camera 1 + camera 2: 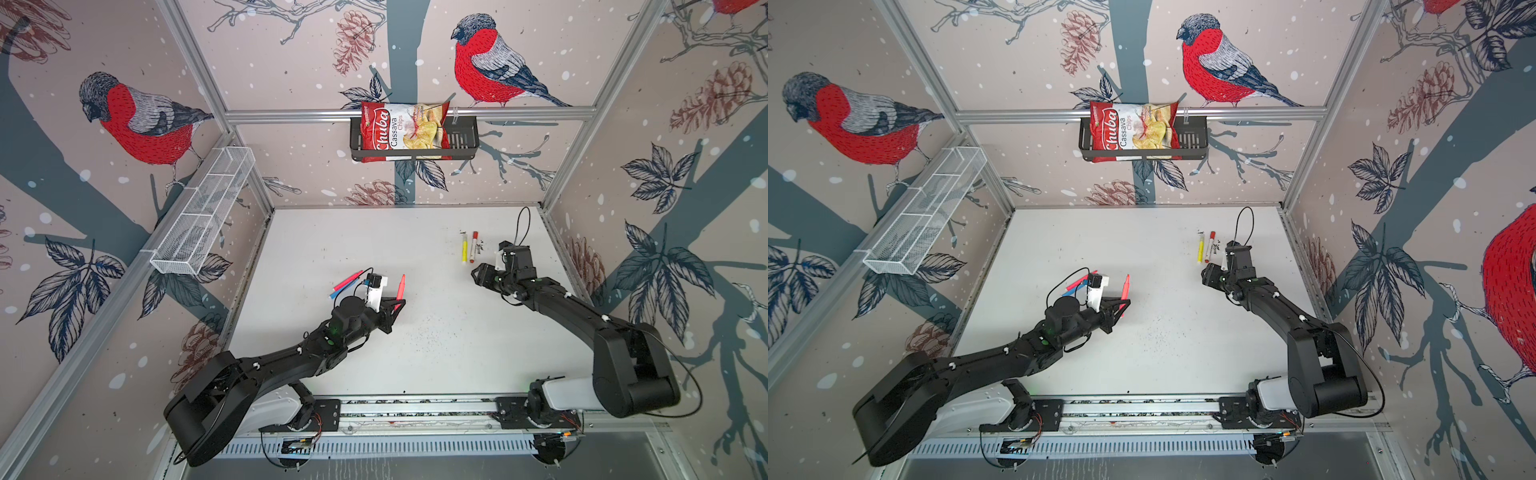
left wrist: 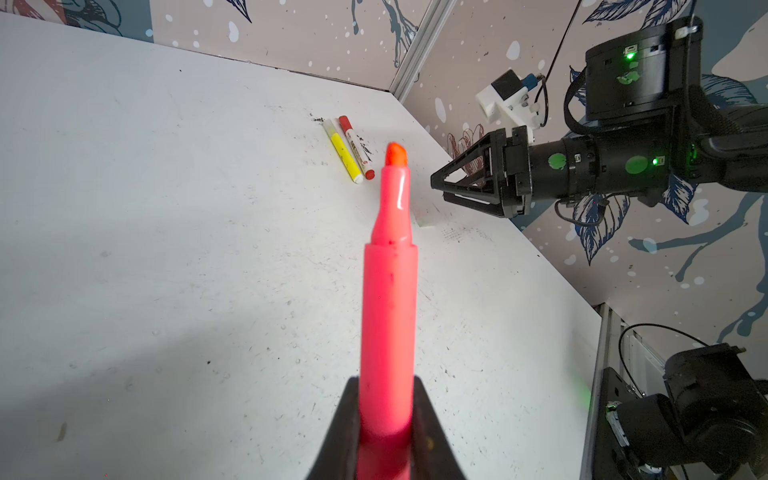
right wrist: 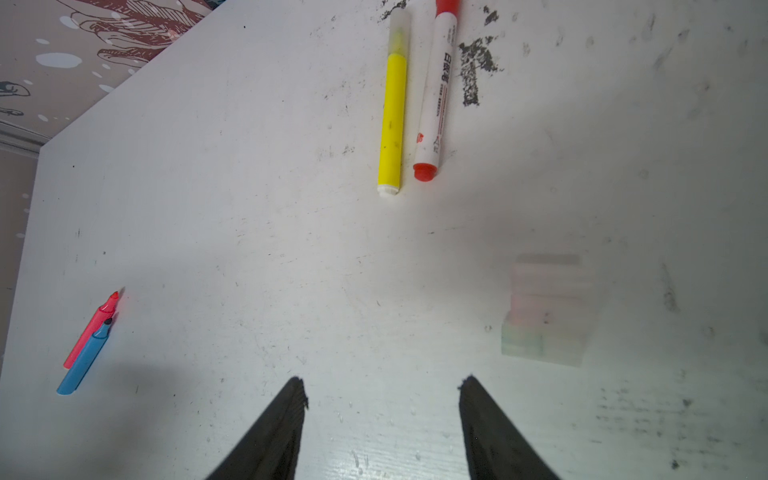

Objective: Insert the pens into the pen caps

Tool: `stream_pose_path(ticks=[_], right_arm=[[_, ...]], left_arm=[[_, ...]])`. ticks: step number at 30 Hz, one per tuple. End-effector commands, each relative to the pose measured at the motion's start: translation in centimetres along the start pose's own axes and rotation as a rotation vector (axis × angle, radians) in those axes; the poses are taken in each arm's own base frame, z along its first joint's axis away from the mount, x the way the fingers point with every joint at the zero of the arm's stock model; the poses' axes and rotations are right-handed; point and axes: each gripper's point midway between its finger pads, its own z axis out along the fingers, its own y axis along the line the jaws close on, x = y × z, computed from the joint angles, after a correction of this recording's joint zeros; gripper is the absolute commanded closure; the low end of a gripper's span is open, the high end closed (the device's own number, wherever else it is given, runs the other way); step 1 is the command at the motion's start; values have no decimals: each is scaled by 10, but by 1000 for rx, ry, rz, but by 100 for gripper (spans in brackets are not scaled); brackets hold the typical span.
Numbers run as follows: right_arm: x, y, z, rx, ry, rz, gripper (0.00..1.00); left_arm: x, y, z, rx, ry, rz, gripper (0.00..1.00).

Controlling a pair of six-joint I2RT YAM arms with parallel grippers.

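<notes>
My left gripper [image 1: 397,305] [image 2: 386,415] is shut on the lower barrel of an uncapped pink pen [image 1: 401,289] [image 2: 388,291], whose orange tip points away from the jaws, above the table. My right gripper [image 1: 478,272] [image 3: 382,384] hangs open and empty over the table. Just to its side lies a cluster of translucent pen caps [image 3: 548,311]. A yellow pen [image 1: 464,248] [image 3: 392,120] with a translucent cap on it lies beside a white-barrelled red marker [image 1: 473,248] [image 3: 434,91]. Another pink pen [image 3: 89,328] and a blue pen [image 3: 85,359] lie uncapped, side by side.
A black wall basket [image 1: 461,143] at the back holds a chips bag [image 1: 399,131]. A white mesh basket [image 1: 203,212] hangs on the left wall. Black ink smears [image 3: 473,70] mark the table by the marker. The cage walls border the table on three sides.
</notes>
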Motion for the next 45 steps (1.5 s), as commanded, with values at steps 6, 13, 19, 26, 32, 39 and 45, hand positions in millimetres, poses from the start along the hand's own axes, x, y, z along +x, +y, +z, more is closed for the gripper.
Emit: stream_pose_path(ticks=[6, 13, 19, 26, 32, 39, 45], right_arm=[[9, -47, 8, 172, 30, 3, 39], [17, -58, 17, 177, 58, 5, 39], [17, -68, 21, 209, 64, 5, 40], [14, -72, 26, 224, 69, -12, 40], [15, -71, 32, 214, 79, -19, 41], [12, -67, 36, 197, 85, -21, 42], [24, -57, 43, 158, 118, -32, 44]], left_arm=[[-6, -2, -1, 6, -18, 22, 100], [-6, -2, -2, 2, -22, 20, 100], [-7, -1, -3, -2, -22, 18, 100], [-8, -1, -2, -7, -24, 18, 100], [-7, -1, -2, -7, -22, 15, 100], [-7, -1, -2, -7, -21, 18, 100], [-6, 0, -3, -11, -22, 19, 100]])
